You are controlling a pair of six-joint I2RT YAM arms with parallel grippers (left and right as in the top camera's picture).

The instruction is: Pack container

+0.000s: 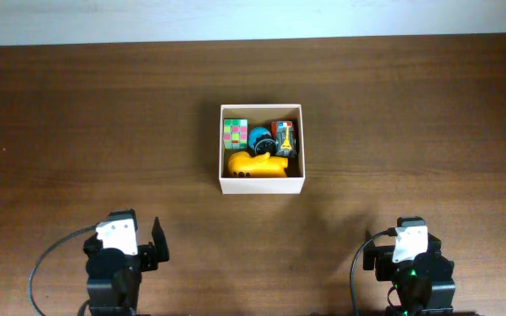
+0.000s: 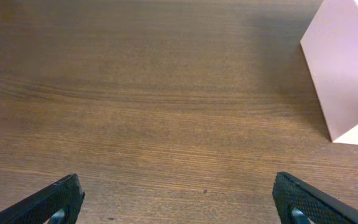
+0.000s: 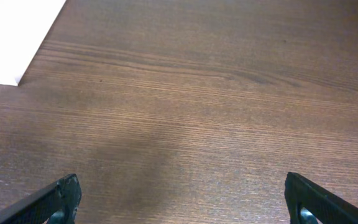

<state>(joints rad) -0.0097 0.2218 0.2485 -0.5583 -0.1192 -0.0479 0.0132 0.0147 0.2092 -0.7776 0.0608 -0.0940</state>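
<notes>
Fingers well short of container

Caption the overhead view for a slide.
Box holding puzzle cube, yellow toy, blue toy and red toy on wooden table; left arm and right arm clear.

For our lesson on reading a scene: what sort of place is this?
Probably a robot lab or test bench, not a home. A wooden table carries a white box of small toys, and the left claw and right claw hang open at its near edge.
</notes>
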